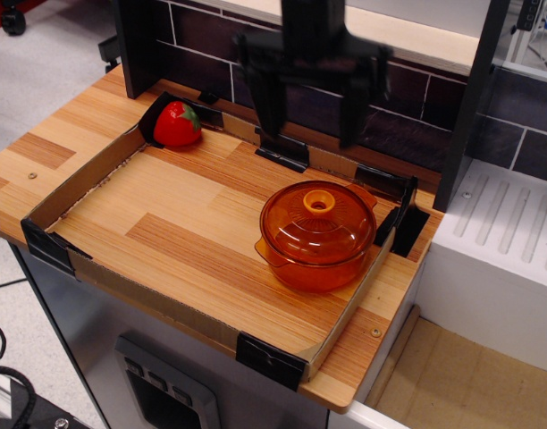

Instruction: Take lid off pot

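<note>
Approach step: the black end effector (311, 125), fingers spread wide and empty, hangs above the translucent orange domed lid (318, 222), whose ring knob (318, 202) it must descend to grip.

A single fixed camera is looking down at a steep oblique angle from in front of the tabletop (95, 134), at its right-hand corner, facing the dark tiled back wall (390, 116). It is standing at moderate range, framing the whole cardboard-rimmed tray (72, 192), the white unit (510, 259) at right and the floor (41, 45) at upper left. No second view is sharing the scene.
</note>
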Robot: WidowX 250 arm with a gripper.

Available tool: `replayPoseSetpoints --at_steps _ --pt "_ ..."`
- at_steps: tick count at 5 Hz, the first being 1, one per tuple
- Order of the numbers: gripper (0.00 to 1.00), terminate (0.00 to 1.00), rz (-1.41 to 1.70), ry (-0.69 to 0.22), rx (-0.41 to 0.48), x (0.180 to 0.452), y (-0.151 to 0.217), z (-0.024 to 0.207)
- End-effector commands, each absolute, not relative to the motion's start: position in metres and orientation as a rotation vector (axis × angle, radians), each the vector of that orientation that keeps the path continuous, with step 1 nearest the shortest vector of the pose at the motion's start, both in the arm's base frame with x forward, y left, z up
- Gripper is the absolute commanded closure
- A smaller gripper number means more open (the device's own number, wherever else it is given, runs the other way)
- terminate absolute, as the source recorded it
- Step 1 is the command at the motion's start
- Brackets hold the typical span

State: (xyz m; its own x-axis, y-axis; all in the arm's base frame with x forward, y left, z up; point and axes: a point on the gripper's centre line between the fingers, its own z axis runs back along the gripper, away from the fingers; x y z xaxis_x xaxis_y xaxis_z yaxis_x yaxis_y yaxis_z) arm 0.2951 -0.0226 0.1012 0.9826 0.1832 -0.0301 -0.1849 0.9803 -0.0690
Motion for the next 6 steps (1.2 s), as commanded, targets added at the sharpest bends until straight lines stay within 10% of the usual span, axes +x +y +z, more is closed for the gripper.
replayPoseSetpoints --at_steps 1,6 --pt "0.0 0.0 0.155 -0.084 -0.065 0.285 -0.036 0.088" --pt "0.0 0.0 0.161 -0.088 -0.042 0.286 -0.036 0.071"
